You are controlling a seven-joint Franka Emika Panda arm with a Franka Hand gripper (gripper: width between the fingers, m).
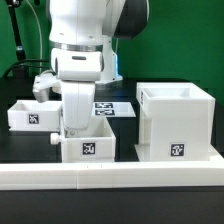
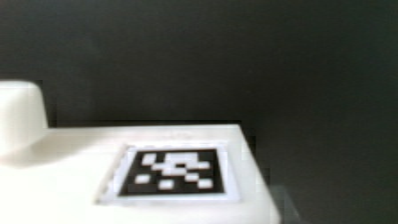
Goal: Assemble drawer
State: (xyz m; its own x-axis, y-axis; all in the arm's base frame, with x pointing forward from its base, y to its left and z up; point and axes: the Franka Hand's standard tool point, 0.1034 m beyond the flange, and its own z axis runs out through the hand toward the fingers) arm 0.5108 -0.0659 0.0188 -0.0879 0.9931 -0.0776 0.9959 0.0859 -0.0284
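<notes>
The tall white drawer housing [image 1: 175, 120] stands at the exterior view's right, open side up, with a tag on its front. One shallow white tray [image 1: 33, 114] lies at the left. A second tray [image 1: 88, 146] sits in the front middle, tag facing forward. My gripper [image 1: 72, 130] reaches down at this middle tray's left rear edge; the arm hides its fingers, so I cannot tell open from shut. The wrist view shows a white tagged tray face [image 2: 173, 172] close up with a rounded white lump [image 2: 18, 118] beside it; no fingertips show there.
The long white border rail [image 1: 110, 178] runs along the front edge of the black table. The marker board [image 1: 112, 108] lies flat behind the middle tray. A green backdrop stands behind the arm.
</notes>
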